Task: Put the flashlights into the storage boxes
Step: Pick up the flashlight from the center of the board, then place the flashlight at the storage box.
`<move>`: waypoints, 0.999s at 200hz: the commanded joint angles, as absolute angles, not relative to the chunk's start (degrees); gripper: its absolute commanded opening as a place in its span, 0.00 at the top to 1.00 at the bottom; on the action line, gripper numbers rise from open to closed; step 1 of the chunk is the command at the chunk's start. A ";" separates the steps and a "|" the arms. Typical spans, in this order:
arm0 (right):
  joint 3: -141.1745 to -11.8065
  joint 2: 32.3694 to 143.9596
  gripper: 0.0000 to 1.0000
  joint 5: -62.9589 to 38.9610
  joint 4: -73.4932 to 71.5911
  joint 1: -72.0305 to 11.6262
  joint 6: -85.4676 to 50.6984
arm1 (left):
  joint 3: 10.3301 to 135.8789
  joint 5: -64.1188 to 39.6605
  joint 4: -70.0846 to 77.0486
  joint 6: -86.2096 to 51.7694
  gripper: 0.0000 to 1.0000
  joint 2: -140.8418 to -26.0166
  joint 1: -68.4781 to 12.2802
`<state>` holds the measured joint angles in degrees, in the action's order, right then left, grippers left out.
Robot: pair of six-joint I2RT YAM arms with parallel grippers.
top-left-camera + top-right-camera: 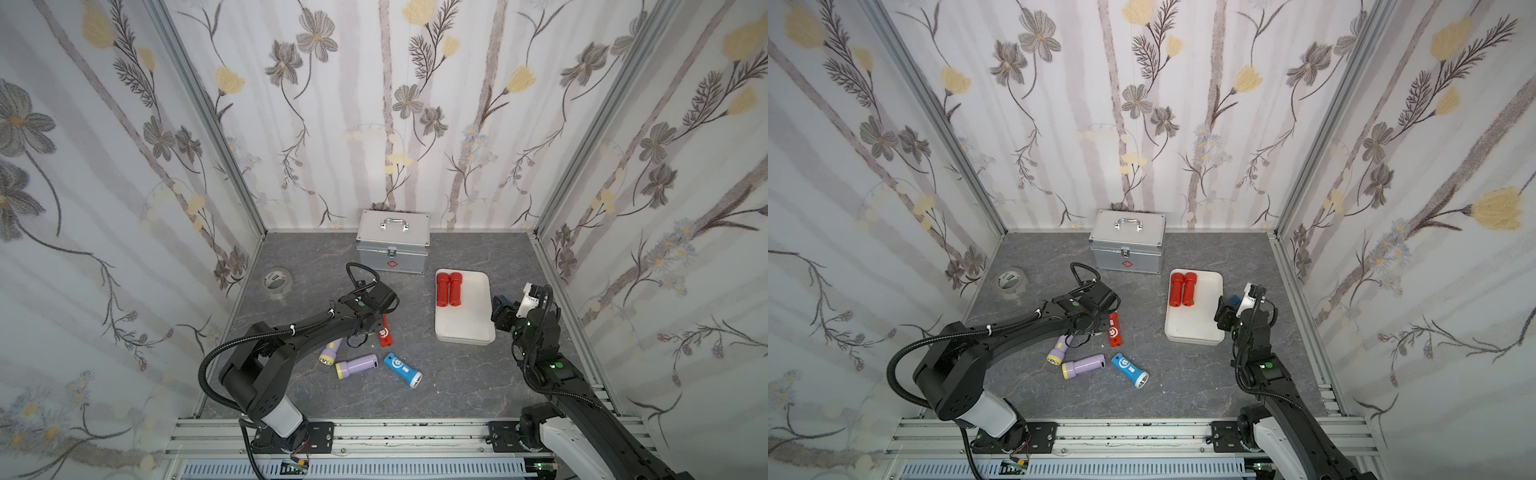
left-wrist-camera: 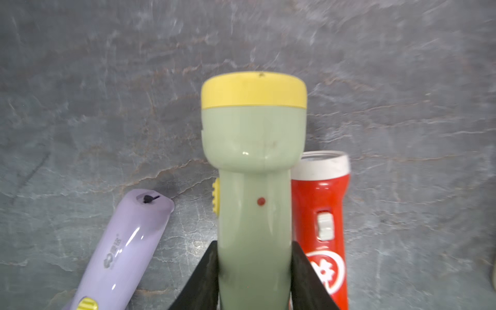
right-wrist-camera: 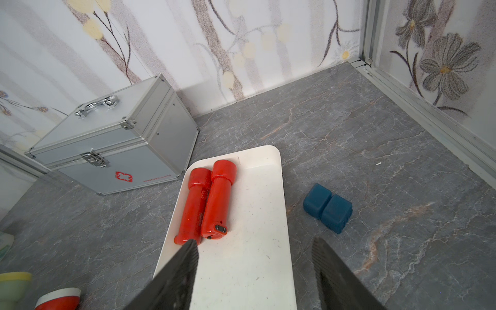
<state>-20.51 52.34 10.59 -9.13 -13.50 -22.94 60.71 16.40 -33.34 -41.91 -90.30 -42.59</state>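
The left pincer (image 2: 253, 251) was clamped on the handle of the pale green flashlight (image 2: 253, 139), whose yellow head jutted beyond the jaws.

I take the tray (image 1: 464, 328) as my mark. In its far left corner two flashlights (image 1: 443, 289) (image 1: 456, 289) lie side by side, touching. Behind it and to its left stands the carrying case (image 1: 393, 243), near the back wall. Just right of it sits a pair of blocks (image 3: 327, 208). Left of it on the tabletop (image 1: 457, 382) lies the emblem flashlight (image 1: 384, 332). Just left of that is the held flashlight (image 2: 253, 174), in the jaws of the left gripper (image 2: 254, 244). Three loose flashlights (image 1: 330, 353) (image 1: 357, 365) (image 1: 402, 369) lie nearer me, also left of the tray. The tape roll (image 1: 277, 282) sits furthest left.
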 commanded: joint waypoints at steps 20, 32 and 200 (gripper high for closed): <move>-21.52 54.36 0.34 9.92 -8.54 -9.45 -27.11 | 72.71 18.48 -37.60 -37.29 0.65 -91.83 -47.78; -21.98 55.08 0.34 8.92 -7.04 -6.99 -29.10 | 78.25 17.13 -37.68 -36.55 0.65 -95.20 -49.11; -22.21 54.21 0.34 3.03 -2.72 5.50 -35.11 | 140.07 5.82 -37.34 -34.18 0.64 -147.82 -56.73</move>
